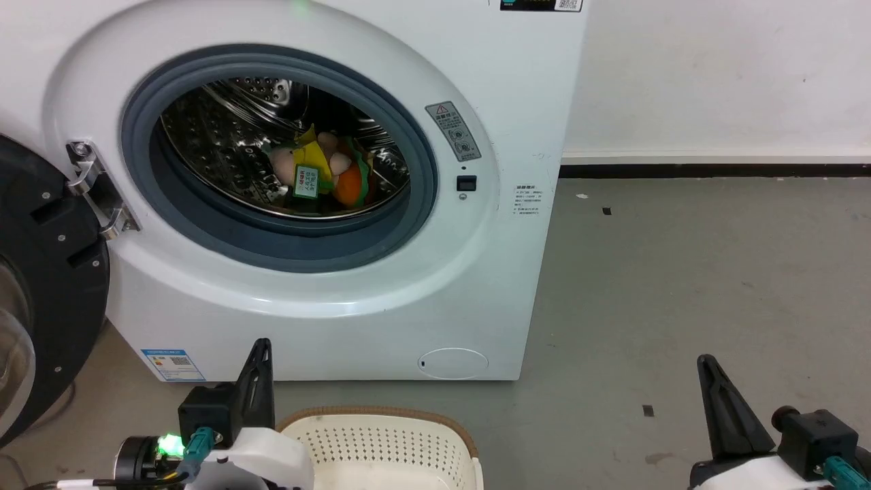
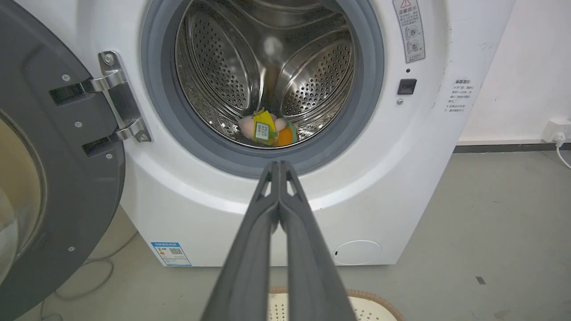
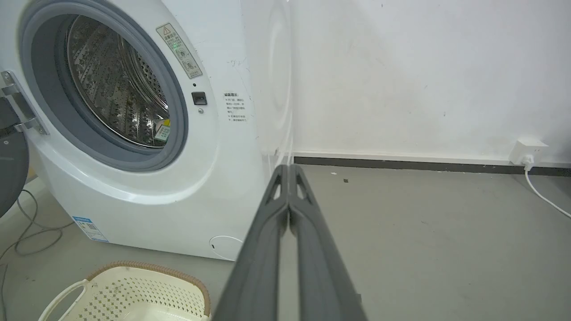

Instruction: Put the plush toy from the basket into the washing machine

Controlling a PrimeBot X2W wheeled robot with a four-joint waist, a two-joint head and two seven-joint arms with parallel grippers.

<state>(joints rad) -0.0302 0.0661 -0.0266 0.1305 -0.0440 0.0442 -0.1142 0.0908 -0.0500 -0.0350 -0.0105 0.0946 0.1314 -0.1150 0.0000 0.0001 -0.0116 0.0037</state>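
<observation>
Found the plush toy already inside the washing machine, low in the steel drum near its front lip, just behind the grey gasket, with the green tag facing out. Saw the basket on the floor before the machine's front edge, with no toy in the part on view. Judged the transfer done, with perhaps only the black door, open at the machine's left edge, left to shut. Caught the left pincer closed on nothing, with fingers pressed together, beside the basket's left rim, below and well apart from the toy, aimed at the drum mouth. Caught the right pincer likewise closed and empty over bare floor off the machine's right corner, farther from the toy.
</observation>
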